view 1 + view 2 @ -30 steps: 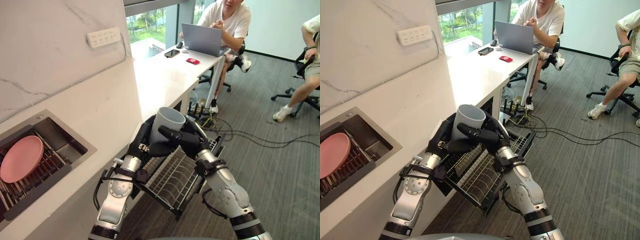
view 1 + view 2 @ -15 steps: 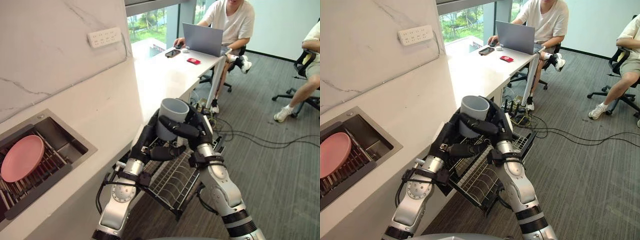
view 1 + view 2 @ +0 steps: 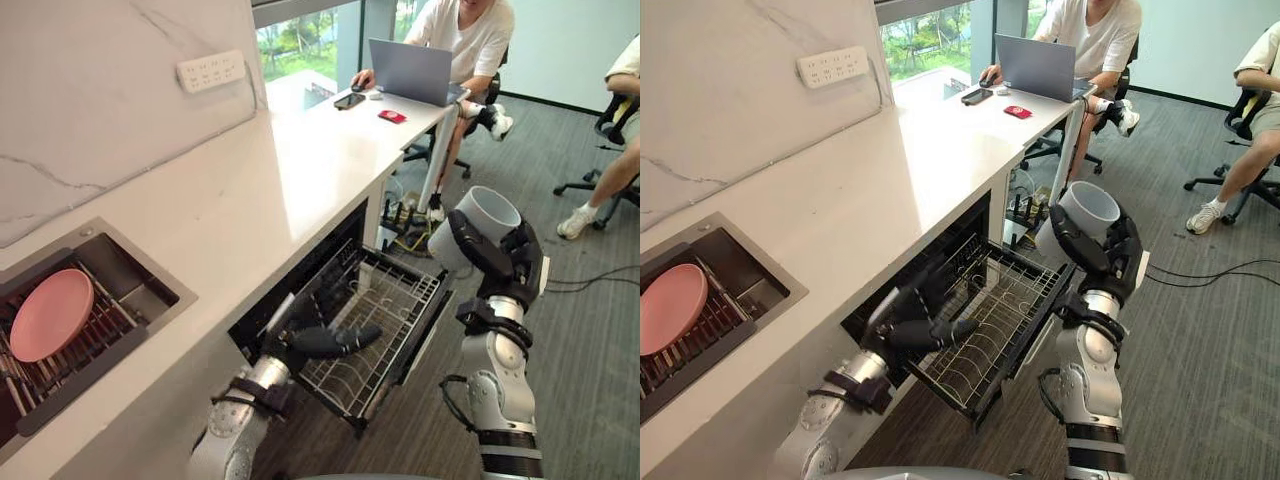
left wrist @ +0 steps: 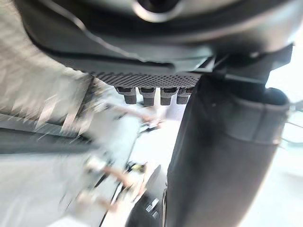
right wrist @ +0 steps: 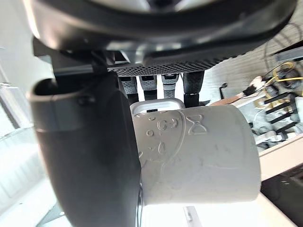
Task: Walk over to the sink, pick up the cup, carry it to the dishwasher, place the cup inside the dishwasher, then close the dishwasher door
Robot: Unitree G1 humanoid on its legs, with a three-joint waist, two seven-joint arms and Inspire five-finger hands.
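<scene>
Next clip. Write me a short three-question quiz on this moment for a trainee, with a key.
1. Multiple choice: where is the cup?
A) in the left hand
B) in the right hand, held up beside the dishwasher rack
C) lying in the rack
2. True or false: the rack is pushed in and the dishwasher is shut.
3. Fill in: the pink plate lies in the ____.
Key: 1 B. 2 False: the rack is pulled out, with the left hand open over it. 3 sink.
</scene>
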